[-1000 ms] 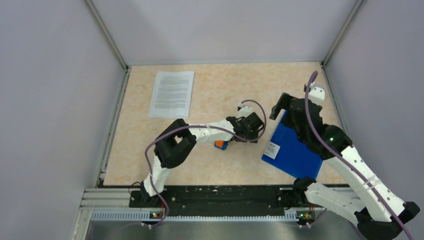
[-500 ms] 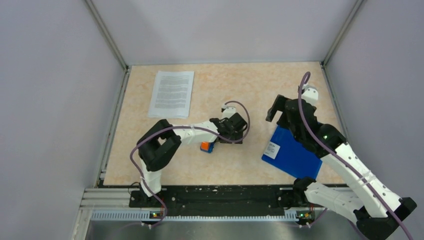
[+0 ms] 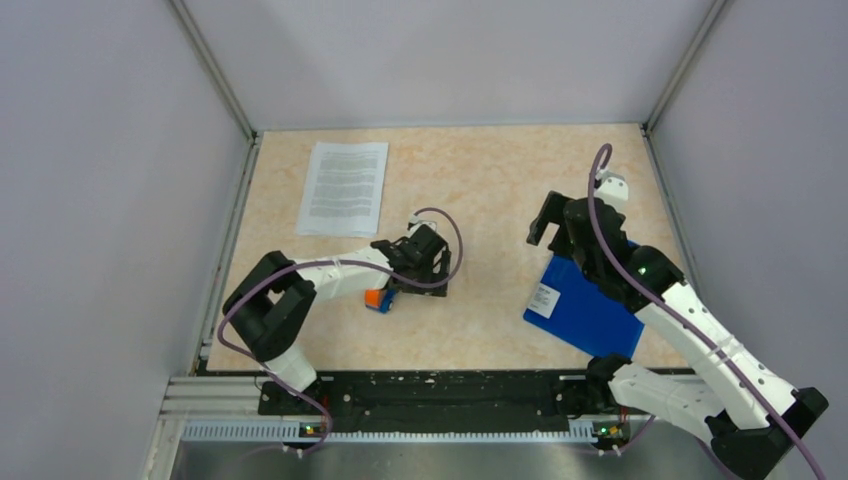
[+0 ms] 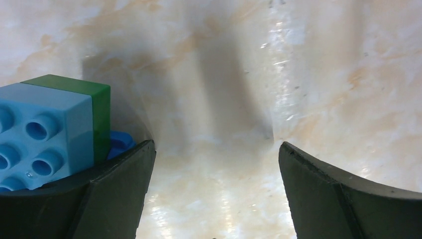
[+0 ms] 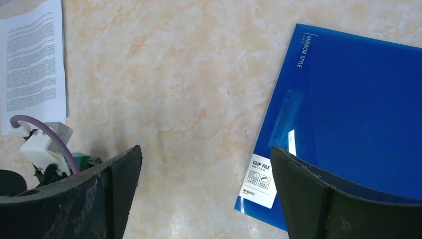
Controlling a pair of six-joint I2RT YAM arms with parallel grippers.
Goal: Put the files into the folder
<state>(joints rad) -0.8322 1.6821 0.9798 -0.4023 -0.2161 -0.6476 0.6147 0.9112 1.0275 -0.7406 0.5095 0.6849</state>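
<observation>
Two sheets' worth of print, or one (the stack is too thin to count), make up the files (image 3: 343, 188), which lie flat toward 10 o'clock on the table (image 3: 480, 180), close to the left arm but well apart from the right one. The folder (image 3: 590, 305) lies closed toward 4 o'clock, turned at a slant, with its white label (image 3: 543, 298) at the corner nearest the table's middle.

The left gripper (image 3: 418, 285) sits low over the table toward 8 o'clock. Its wrist camera shows the jaws spread wide with only bare tabletop between them. A small toy block (image 3: 378, 298) stands just outside one finger, at 9 o'clock in that view, light blue with a green layer (image 4: 50, 129); whether it touches the finger I cannot tell.

The right gripper (image 3: 555, 215) hangs above the table just past the folder's 12 o'clock corner, its jaws also wide and holding nothing. From its wrist camera the folder (image 5: 358, 124) fills the 3 o'clock side, the label (image 5: 259, 180) reading "CLIP FILE", and the files (image 5: 32, 69) show at 10 o'clock.
</observation>
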